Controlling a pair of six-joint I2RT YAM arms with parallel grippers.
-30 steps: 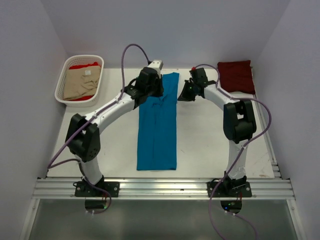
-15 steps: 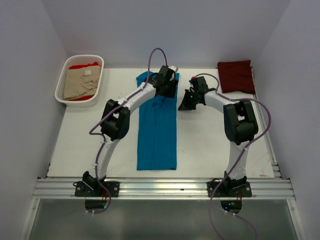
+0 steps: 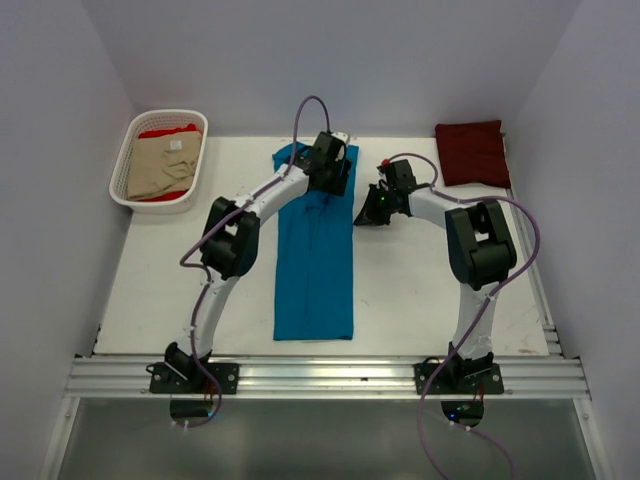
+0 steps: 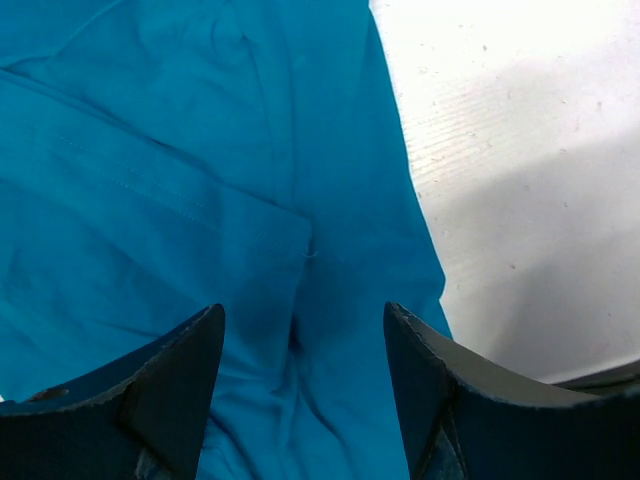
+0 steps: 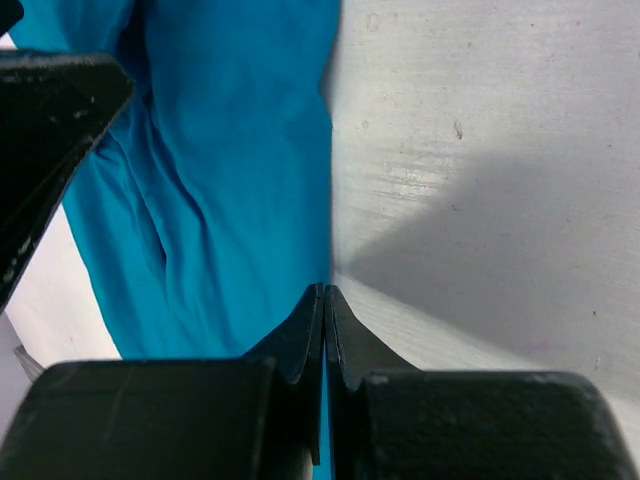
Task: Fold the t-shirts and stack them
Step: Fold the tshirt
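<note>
The teal-blue t-shirt [image 3: 315,270] lies as a long narrow strip down the middle of the table, with a flap sticking out left at its far end. My left gripper [image 3: 333,172] hovers over that far end, open, only creased teal cloth [image 4: 200,150] showing under the gap [image 4: 300,315]. My right gripper [image 3: 365,215] is shut, its tips [image 5: 324,290] on the shirt's right edge [image 5: 230,180]; I cannot tell whether cloth is pinched. A folded dark maroon t-shirt [image 3: 472,152] rests at the back right. The beige t-shirt [image 3: 160,168] lies over the red one [image 3: 168,131] in the basket.
The white slotted basket [image 3: 128,195] stands at the back left by the wall. Walls close in the table on the left, back and right. The metal rail [image 3: 320,375] with both arm bases runs along the near edge.
My left arm came down over the shirt's far end and its jaws opened. A teal flap now shows at the far left. My right gripper shifted slightly nearer, still shut.
</note>
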